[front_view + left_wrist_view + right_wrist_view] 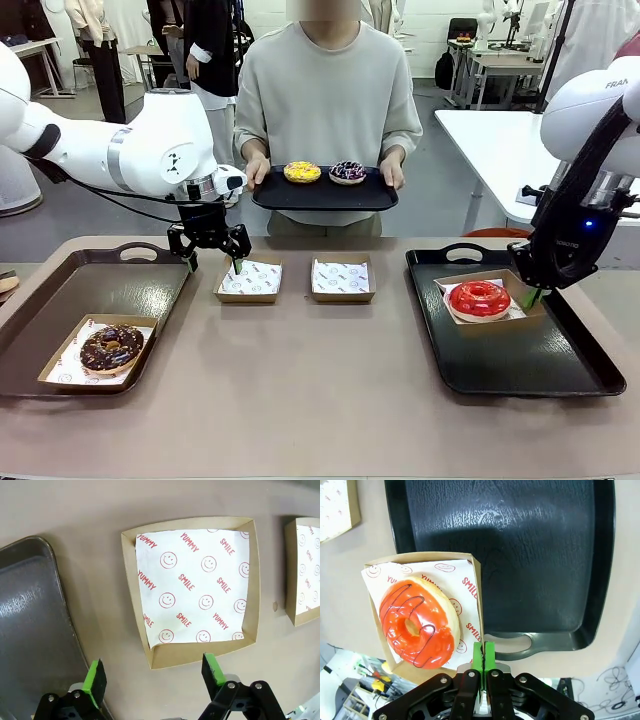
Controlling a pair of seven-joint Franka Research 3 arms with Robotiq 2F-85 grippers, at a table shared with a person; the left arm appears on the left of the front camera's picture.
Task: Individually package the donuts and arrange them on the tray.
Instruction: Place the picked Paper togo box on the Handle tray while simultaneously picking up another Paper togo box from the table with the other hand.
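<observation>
A person across the table holds a black tray [325, 197] carrying a yellow-iced donut [302, 172] and a purple sprinkled donut [347, 172]. My left gripper [214, 262] [152, 669] hangs open just above the near edge of an empty paper-lined box [250, 279] [192, 587]. The glossy red donut [480, 298] [419, 625] lies in a box [520, 283] [420, 558] held above the black right tray [540, 370] [520, 555]. My right gripper [534, 296] [483, 652] is shut on that box's wall. A chocolate sprinkled donut [112, 347] sits boxed on the brown left tray [60, 290].
A second empty lined box [342, 279] [305, 570] stands at the table's middle, right of the first. The brown tray's corner [30, 630] lies close beside my left fingers. Bare tabletop stretches along the front edge.
</observation>
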